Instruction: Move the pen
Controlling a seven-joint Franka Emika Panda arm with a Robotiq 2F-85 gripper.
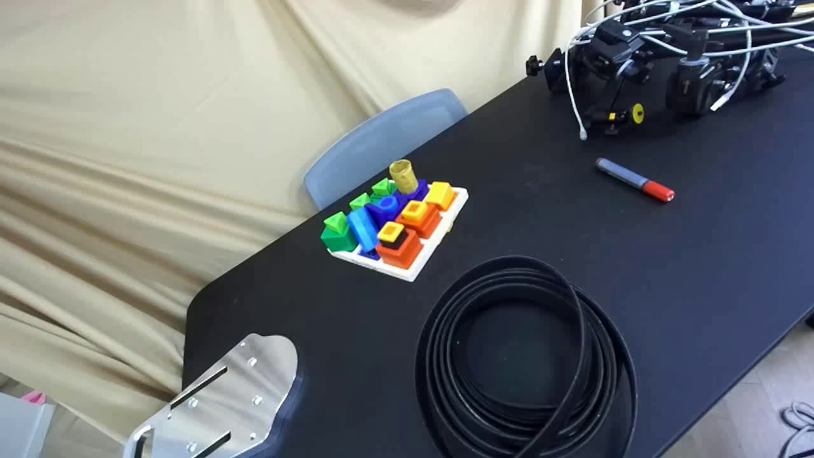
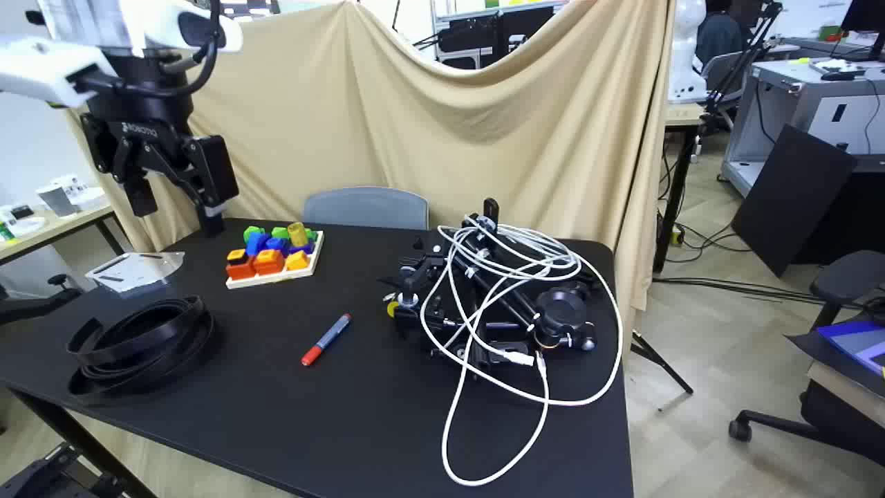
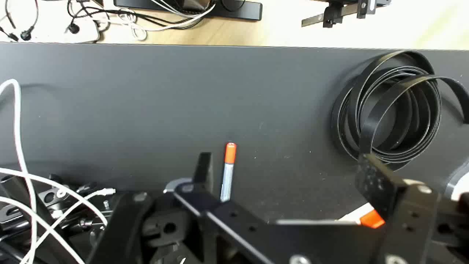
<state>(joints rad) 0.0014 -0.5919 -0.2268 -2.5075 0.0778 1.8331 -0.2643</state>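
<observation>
The pen lies flat on the black table, with a blue-grey body and a red cap end. It shows in both exterior views (image 1: 626,175) (image 2: 326,339) and in the wrist view (image 3: 228,172), where its lower end is hidden behind a gripper link. My gripper (image 2: 178,209) is high above the table, over its far left part in this exterior view, and apart from the pen. In the wrist view the gripper (image 3: 287,165) has its fingers wide apart, with nothing held between them. The pen appears just right of the left finger there, on the table far below.
A black cable coil (image 1: 439,356) (image 2: 104,356) (image 3: 344,121) lies on the table. A white board (image 1: 413,270) (image 2: 280,275) holds coloured blocks. A clear plate (image 1: 241,381) is at one end. Black stands (image 2: 563,308) with tangled white cables (image 2: 614,332) lie near the pen.
</observation>
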